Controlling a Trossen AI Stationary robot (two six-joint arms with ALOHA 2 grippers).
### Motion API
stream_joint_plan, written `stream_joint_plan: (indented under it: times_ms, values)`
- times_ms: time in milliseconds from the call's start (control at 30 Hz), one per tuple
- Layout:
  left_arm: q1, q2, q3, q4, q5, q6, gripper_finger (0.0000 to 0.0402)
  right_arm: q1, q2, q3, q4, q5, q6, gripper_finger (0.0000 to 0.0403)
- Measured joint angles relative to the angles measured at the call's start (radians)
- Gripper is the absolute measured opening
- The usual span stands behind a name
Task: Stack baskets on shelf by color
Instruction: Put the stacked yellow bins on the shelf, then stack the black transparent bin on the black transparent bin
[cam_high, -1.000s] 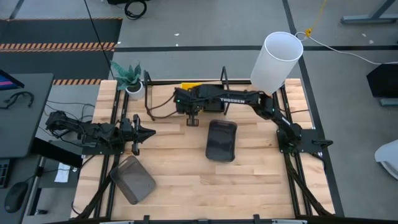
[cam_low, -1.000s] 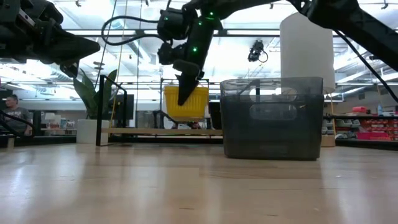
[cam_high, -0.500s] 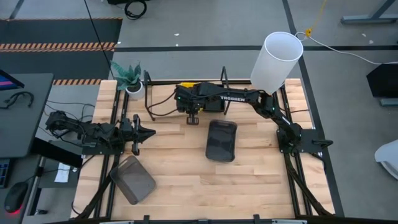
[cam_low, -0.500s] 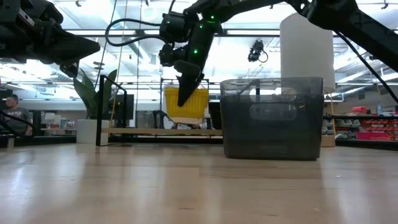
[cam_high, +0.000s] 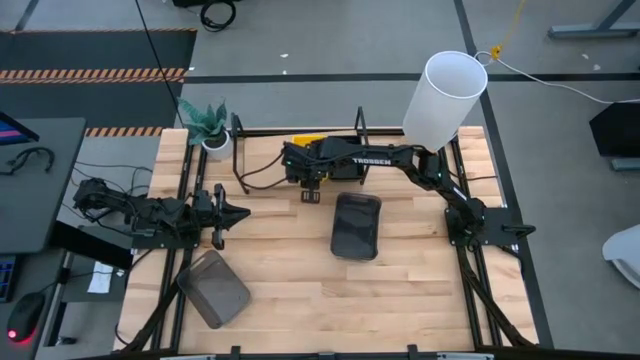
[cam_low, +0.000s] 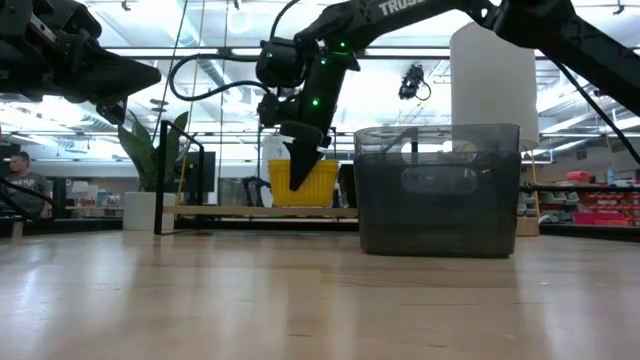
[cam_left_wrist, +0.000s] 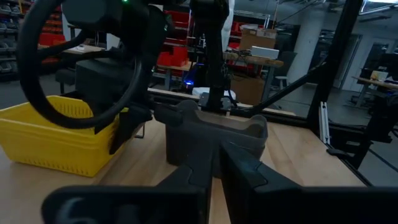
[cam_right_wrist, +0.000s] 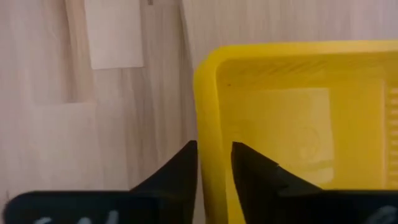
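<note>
A bright yellow basket (cam_right_wrist: 298, 118) sits under my right gripper (cam_right_wrist: 211, 165) at the table's far side, by the shelf's black wire frames (cam_high: 238, 140). From above, only its far end (cam_high: 305, 140) shows past the arm. In the low view, the yellow basket (cam_low: 315, 183) has its bottom on the shelf board (cam_low: 230, 212). A dark grey translucent basket (cam_high: 356, 225) stands on its base mid-table. Another dark basket (cam_high: 213, 288) lies near-left. My left gripper (cam_high: 240, 212) hovers shut at the table's left. My right gripper is letting go of the yellow basket at its side rim near a corner (cam_right_wrist: 208, 124). One finger (cam_right_wrist: 249, 165) is inside the basket and one (cam_right_wrist: 180, 168) outside, with the wall loose between them. The fingers come from above, pointing down. The basket rests level below them.
A white cylinder lamp (cam_high: 445, 95) stands at the far right and a potted plant (cam_high: 208, 125) at the far left corner. A white paper slip (cam_right_wrist: 115, 31) lies on the wood beside the yellow basket. There is bare wood along the near edge. A person (cam_low: 15, 175) shows in the room behind.
My right gripper has come down, now letting go, and the yellow basket has come down with it onto the shelf board while staying level. My left arm has kept still.
</note>
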Motion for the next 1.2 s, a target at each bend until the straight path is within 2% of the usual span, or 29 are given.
stream_joint_plan:
  times_ms: [367,633,967,1200]
  values:
    - [0.000,0.000,0.000,0.000,0.000,0.000,0.0032,0.030,0.000,0.136,-0.109,0.021,0.031,0.0180]
    - [0.000,0.000,0.000,0.000,0.000,0.000,0.0032,0.107,0.000,0.234,-0.131,0.023,0.089,0.0207]
    - [0.000,0.000,0.000,0.000,0.000,0.000,0.0033,0.285,0.000,0.239,0.074,0.015,0.151,0.0209]
    - [0.000,0.000,0.000,0.000,0.000,0.000,0.0033,0.426,-0.001,0.204,0.314,0.015,0.213,0.0208]
